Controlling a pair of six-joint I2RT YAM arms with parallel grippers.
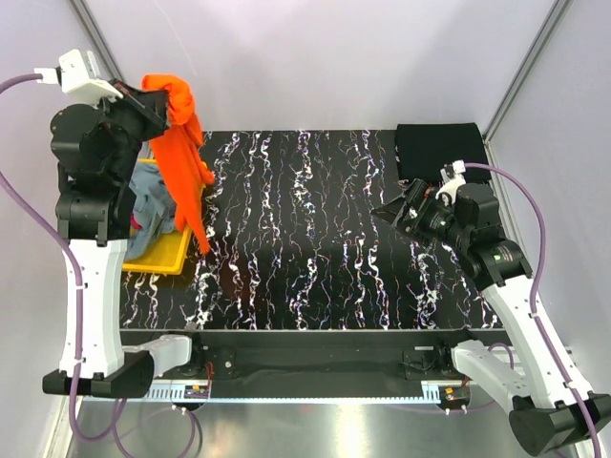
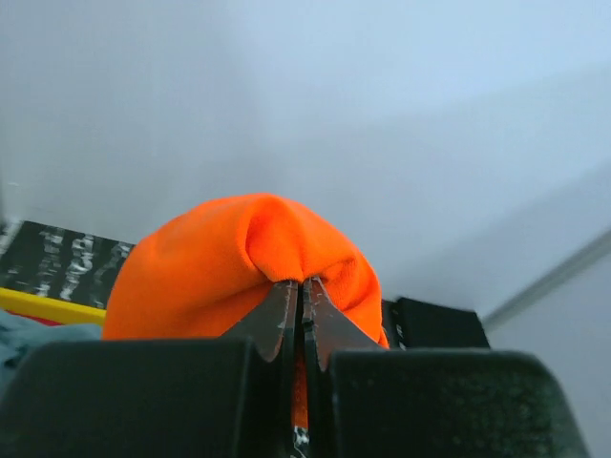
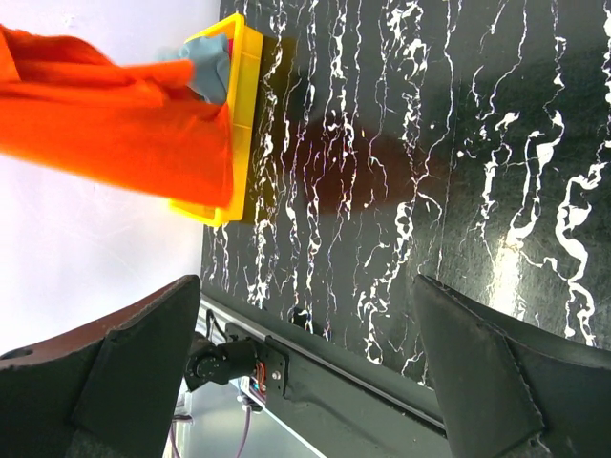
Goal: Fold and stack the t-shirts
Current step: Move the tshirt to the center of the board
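The right gripper hangs well above the table on its right side, jaws wide apart and holding nothing. At the left edge sits the bin with a grey-blue shirt heaped in it. Above the bin the left gripper is raised high, jaws clamped on a small fold of the orange shirt, which dangles in a narrow bunch with its tail down by the bin's rim. A black shirt lies folded at the far right corner.

The pinch looks small, so a quick swing may let the cloth slip. The tail may catch the rim and tug the bin. Bunched like this, the shirt will probably land crumpled.

Only the left wrist view shows the jaws tight on the fold. The top view shows how far the shirt hangs.
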